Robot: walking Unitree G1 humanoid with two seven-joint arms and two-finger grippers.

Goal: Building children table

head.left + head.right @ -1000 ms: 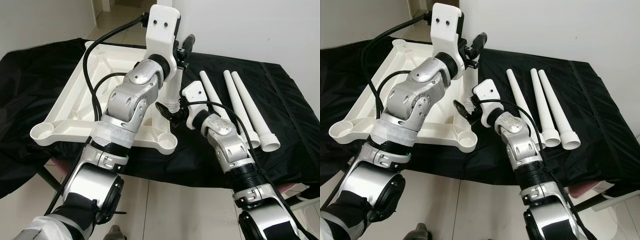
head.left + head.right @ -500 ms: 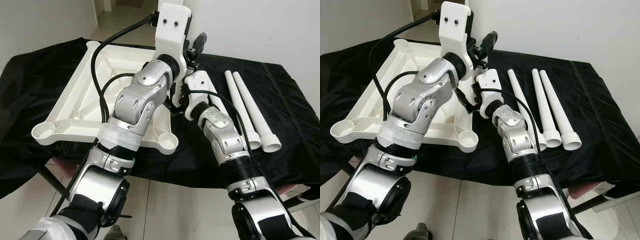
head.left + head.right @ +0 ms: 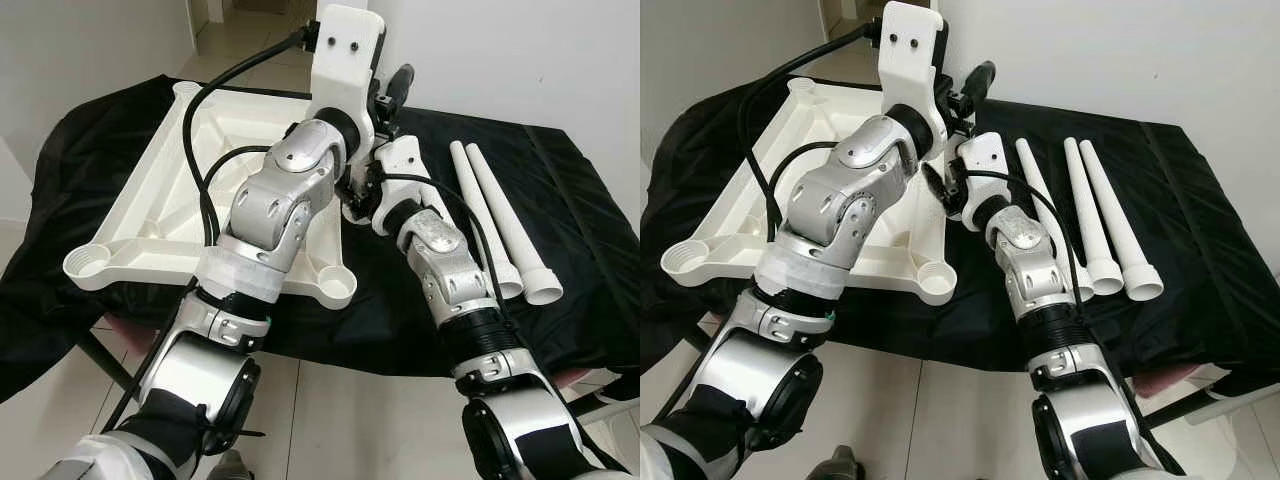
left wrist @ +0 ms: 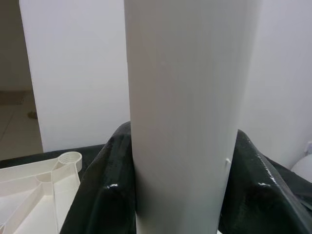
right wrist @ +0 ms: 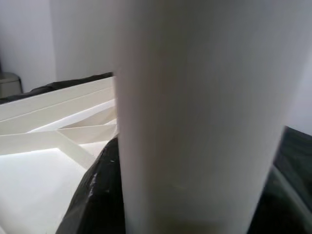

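The white table top [image 3: 150,215] lies upside down on a black cloth, with round leg sockets at its corners [image 3: 335,290]. My left gripper [image 3: 386,98] is raised over the top's far right side and is shut on a white table leg [image 4: 185,122], which stands upright between its black fingers [image 4: 105,190]. My right gripper [image 3: 362,190] is lower on the same leg [image 5: 195,122], shut on it, with a black finger [image 5: 95,195] against its side. The left forearm hides most of the leg in the eye views.
Three more white legs [image 3: 1105,215] lie side by side on the black cloth [image 3: 580,230] to the right of the top, flared ends toward me. A white wall stands behind. Tiled floor [image 3: 330,420] lies below the front edge.
My right gripper rose from beside the leg's threaded lower end and closed in on the leg. The left arm shifted slightly right and farther away with the leg.
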